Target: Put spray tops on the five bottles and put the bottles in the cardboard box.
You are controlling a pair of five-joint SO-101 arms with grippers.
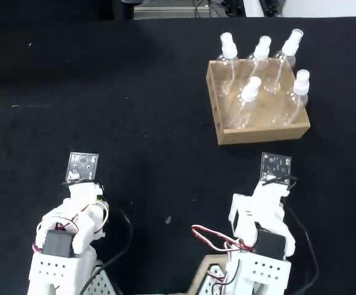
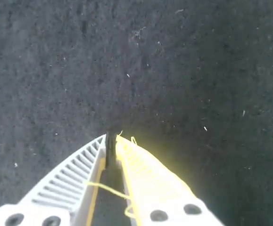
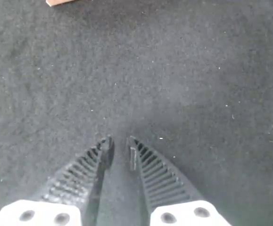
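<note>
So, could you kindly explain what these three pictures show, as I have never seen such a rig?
These are two small robot arms at a black table. One picture looks down from above; the other two come from a camera on each arm's wrist, looking along its pincer. The cardboard box holds five clear bottles, each with a white spray top. The left pincer is shut, the right pincer slightly open; both hold nothing.

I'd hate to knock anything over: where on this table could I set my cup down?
The widest bare stretch of black table lies left of the cardboard box, beyond the left gripper. A narrower strip runs between the box and the right gripper. The box itself is crowded, with five bottles standing in it.
</note>
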